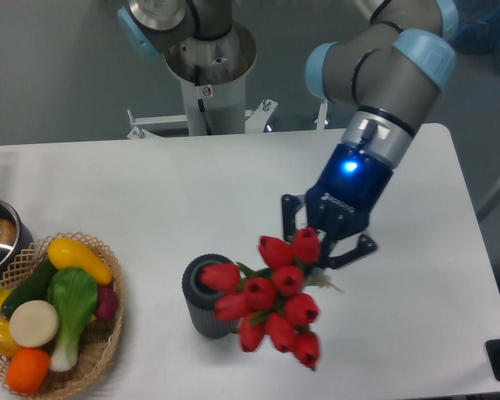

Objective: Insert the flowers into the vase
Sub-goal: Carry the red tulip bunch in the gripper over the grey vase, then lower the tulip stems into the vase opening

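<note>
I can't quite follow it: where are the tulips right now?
Held in the claw, the tulips hang right of centre, overlapping the grey vase's right edge.

Arm reaching down from upper right, wrist tilted left; tool clamped, blue light lit.

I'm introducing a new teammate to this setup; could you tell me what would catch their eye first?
The flowers, a bright red bunch, hang from the gripper at centre-right, their buds overlapping the right side of the dark ribbed vase. At the left edge, a wicker basket of colourful toy vegetables stands out too.
</note>
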### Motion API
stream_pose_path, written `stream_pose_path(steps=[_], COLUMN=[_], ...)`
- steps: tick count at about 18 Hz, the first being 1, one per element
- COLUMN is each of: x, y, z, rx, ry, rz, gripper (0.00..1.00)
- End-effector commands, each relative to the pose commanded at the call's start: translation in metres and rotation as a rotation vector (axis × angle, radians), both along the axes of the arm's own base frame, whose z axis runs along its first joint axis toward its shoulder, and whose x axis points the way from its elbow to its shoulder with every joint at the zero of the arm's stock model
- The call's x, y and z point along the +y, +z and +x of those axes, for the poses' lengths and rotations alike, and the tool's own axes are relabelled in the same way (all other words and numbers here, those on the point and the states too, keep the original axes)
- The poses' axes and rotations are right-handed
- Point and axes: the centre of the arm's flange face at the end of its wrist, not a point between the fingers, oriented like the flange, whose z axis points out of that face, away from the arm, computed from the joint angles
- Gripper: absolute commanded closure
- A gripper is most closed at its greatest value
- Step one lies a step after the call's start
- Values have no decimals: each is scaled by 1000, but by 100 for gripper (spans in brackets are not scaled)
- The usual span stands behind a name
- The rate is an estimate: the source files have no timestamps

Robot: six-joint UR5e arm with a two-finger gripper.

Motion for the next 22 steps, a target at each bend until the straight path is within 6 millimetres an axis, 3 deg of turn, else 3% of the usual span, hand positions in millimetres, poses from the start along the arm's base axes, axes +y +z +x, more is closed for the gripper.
stream_pose_path(steps=[4, 10, 14, 22], x=[-4, -13, -21, -26], y=[9, -21, -23, -32], z=[23, 43, 58, 53], rx=[-70, -190, -207, -153], ry=[-84, -180, -211, -216], rz=[101, 218, 271, 306], gripper=[78, 79, 79, 79])
